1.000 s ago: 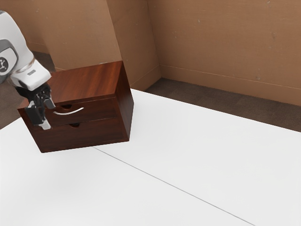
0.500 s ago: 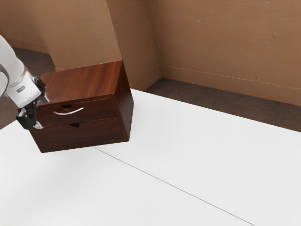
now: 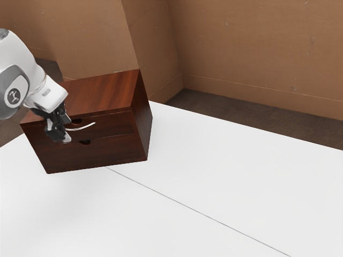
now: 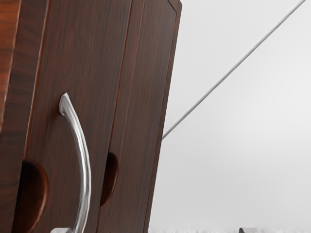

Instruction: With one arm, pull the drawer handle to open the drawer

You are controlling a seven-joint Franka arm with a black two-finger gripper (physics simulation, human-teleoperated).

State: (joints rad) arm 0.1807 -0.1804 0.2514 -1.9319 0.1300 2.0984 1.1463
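**A:** Start with the exterior view. Where is everything?

**B:** A dark brown wooden two-drawer cabinet (image 3: 102, 96) sits on the white desk (image 3: 225, 182), toward the exterior view's left. Its upper drawer (image 3: 115, 122) carries a curved silver metal handle (image 3: 84, 125) and looks flush with the body, so it is not pulled out. The black tool (image 3: 59, 133) on the white arm (image 3: 24, 75) is at the handle's end on the exterior view's left, not at its middle.

**A:** And the wrist view?

**B:** The handle (image 4: 82, 160) runs close along the upper drawer's front (image 4: 92, 63). Beside it is the lower drawer's front (image 4: 143, 97), which has a dark finger recess (image 4: 110, 177) and no handle. A thin dark seam (image 4: 228, 68) crosses the desk (image 4: 252, 145) beyond. I judge the tool released, with the bar off-centre in its gap and nothing clamped.

**A:** What could go wrong from here?

**B:** Closing this near the bar's tapering end could let it slide out. The cabinet sits skewed on the desk, so a pull not square to the front could jam the drawer or drag the whole cabinet.

**A:** Any writing?

**B:** None I can read. There is a small round emblem (image 3: 11, 95) on the arm's grey joint.
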